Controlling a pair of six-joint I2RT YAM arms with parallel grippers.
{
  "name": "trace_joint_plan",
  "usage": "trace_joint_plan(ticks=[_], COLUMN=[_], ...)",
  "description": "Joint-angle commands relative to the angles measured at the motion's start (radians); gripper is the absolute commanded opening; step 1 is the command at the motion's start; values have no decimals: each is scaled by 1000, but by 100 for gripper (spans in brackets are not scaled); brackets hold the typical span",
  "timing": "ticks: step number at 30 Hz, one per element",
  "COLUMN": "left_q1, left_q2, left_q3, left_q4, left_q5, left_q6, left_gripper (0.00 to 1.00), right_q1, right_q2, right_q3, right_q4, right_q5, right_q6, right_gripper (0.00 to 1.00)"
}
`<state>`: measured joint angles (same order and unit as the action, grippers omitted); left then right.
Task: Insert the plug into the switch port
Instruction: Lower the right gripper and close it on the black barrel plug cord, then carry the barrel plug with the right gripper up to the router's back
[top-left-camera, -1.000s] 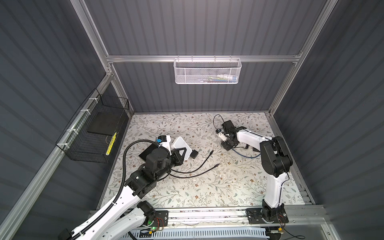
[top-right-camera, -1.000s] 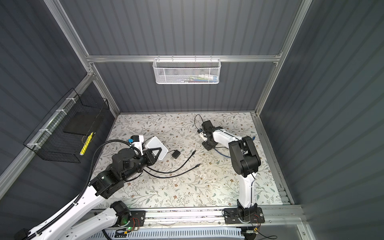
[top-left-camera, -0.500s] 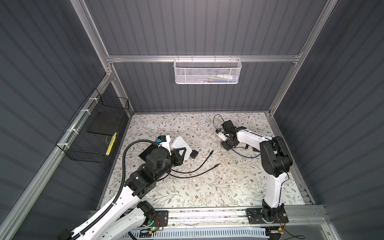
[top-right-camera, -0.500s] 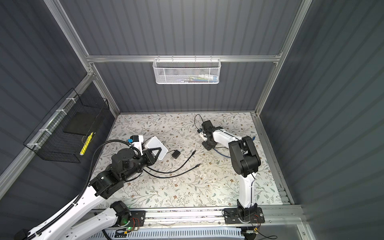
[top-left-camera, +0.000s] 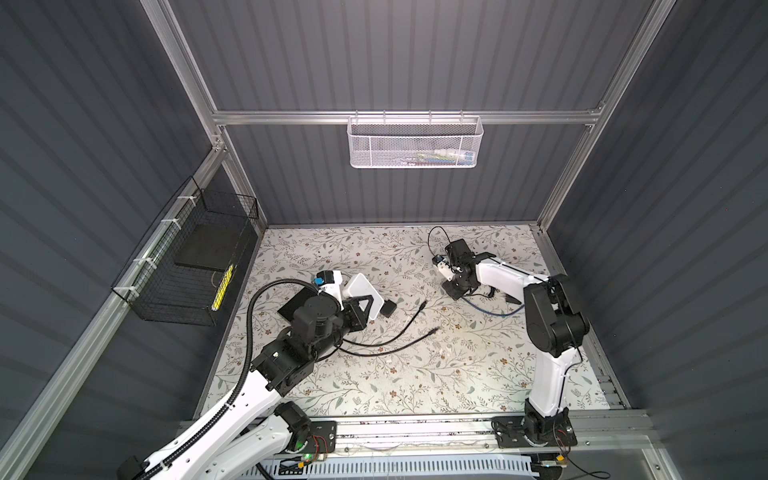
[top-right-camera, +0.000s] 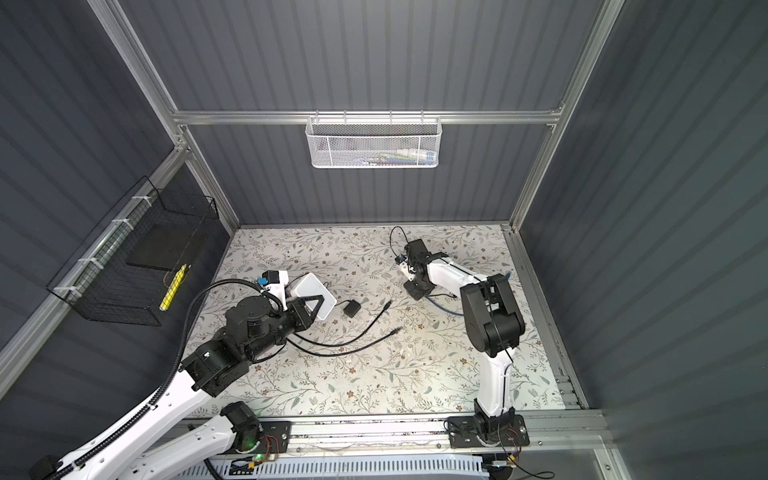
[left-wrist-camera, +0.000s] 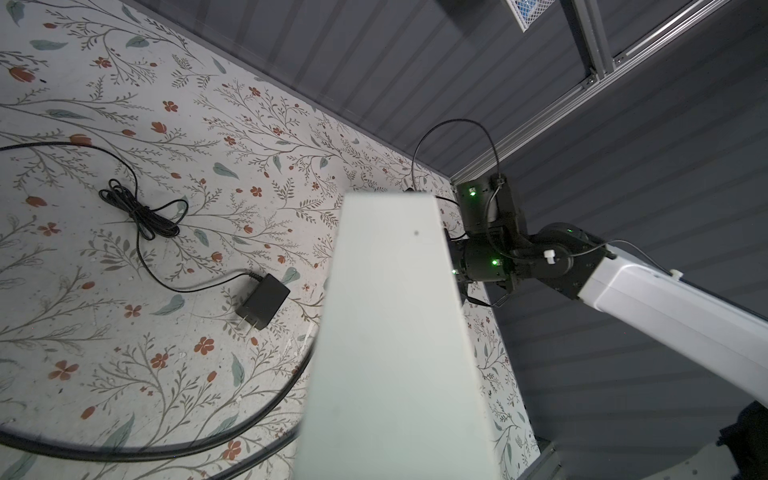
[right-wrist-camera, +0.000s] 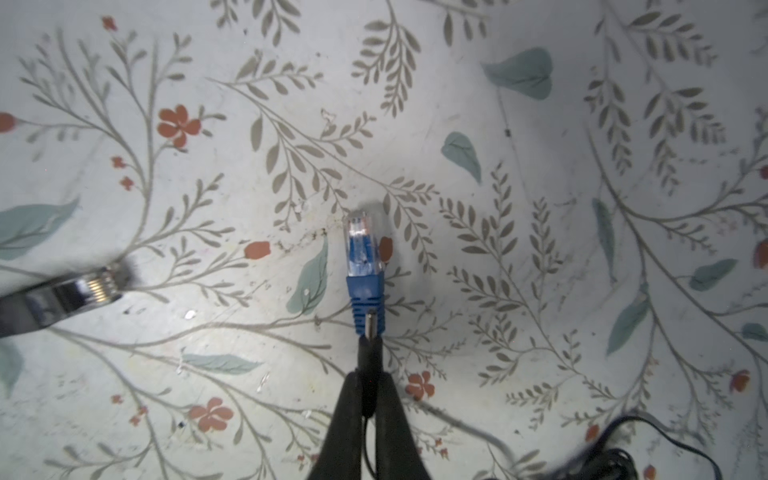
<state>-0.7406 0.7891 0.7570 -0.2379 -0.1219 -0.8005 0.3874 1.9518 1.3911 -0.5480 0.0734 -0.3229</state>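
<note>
The plug (right-wrist-camera: 362, 249) is slim and black with a metal tip. A connector with a clear head and a blue boot lies on the floral mat. My right gripper (right-wrist-camera: 370, 349) is shut on the plug. In both top views that gripper (top-left-camera: 457, 289) (top-right-camera: 417, 291) points down at the mat at the back right, with the blue cable (top-left-camera: 490, 309) (top-right-camera: 446, 309) trailing beside it. The switch, a white box (top-left-camera: 363, 295) (top-right-camera: 316, 293), is tilted up off the mat, and my left gripper (top-left-camera: 361, 305) (top-right-camera: 311, 305) is shut on it. It fills the lower middle of the left wrist view (left-wrist-camera: 399, 332). Its port is hidden.
A black power adapter (top-left-camera: 388, 308) (left-wrist-camera: 262, 301) lies right of the switch, with black cables (top-left-camera: 386, 345) curving across the mat's middle. A metal connector (right-wrist-camera: 83, 286) lies near the plug. A black wire basket (top-left-camera: 187, 266) hangs on the left wall, and a white mesh basket (top-left-camera: 415, 141) on the back wall.
My right gripper's jaws have closed onto the plug. Neither arm has visibly shifted, and the switch stays held in my left gripper.
</note>
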Motion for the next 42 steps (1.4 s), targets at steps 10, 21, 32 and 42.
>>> trace_joint_plan(ticks=[10,21,32,42], left_q1=[2,3,4,3], left_q2=[64,300,411,475], left_q3=[17,99,145,192], left_q4=[205,411,500,507], left_q5=[46,179,232,288], left_q6=[-53,-67,-93,-107], left_gripper=[0,0,0,0], right_q1=[8,146,167,187], right_q2=[-350,-601,-715,-709], right_q3=[-60,-233,-367,-344], right_q4=[-101,12,85,129], right_q5=[-314,-558,-609,-622], right_q6=[181,373,439,460], right_gripper=[3,3,1,1])
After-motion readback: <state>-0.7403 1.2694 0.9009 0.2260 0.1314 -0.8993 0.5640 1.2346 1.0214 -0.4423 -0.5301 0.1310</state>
